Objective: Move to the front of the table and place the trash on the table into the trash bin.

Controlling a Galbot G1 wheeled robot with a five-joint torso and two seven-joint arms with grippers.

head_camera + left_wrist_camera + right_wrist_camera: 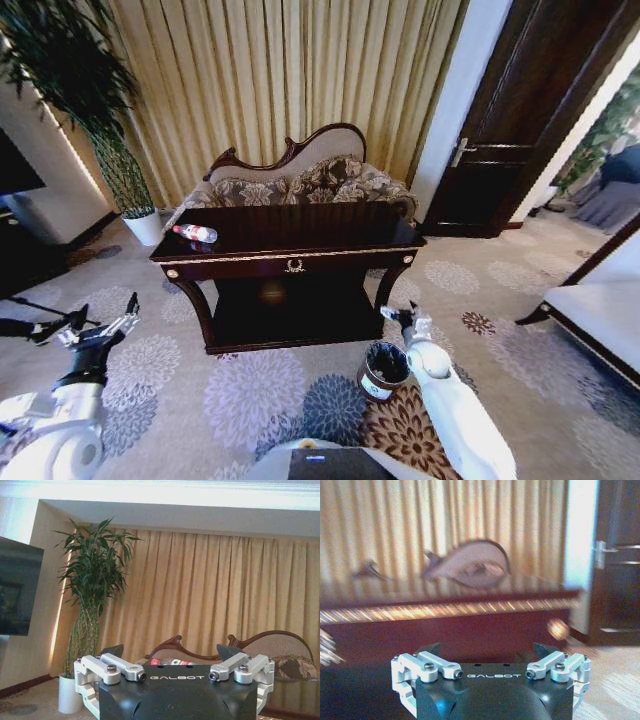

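Observation:
The dark glossy table (300, 262) with a gold emblem stands ahead of me, in front of a patterned sofa. A clear plastic bottle with a red label (195, 233), the trash I can make out, lies on the table's left end. It peeks above my left gripper's body in the left wrist view as the bottle (167, 662). The small round trash bin (384, 370) stands on the carpet at the table's front right. My left gripper (88, 322) (170, 652) is open, above table height, left of the table. My right gripper (393, 313) (487, 650) is open beside the bin, facing the table's front edge (445, 611).
A tall potted plant (120, 170) stands at the back left, by the curtains. A dark door (520, 130) is at the back right. A low white-topped piece (600, 310) juts in from the right. Patterned carpet (260, 390) lies between me and the table.

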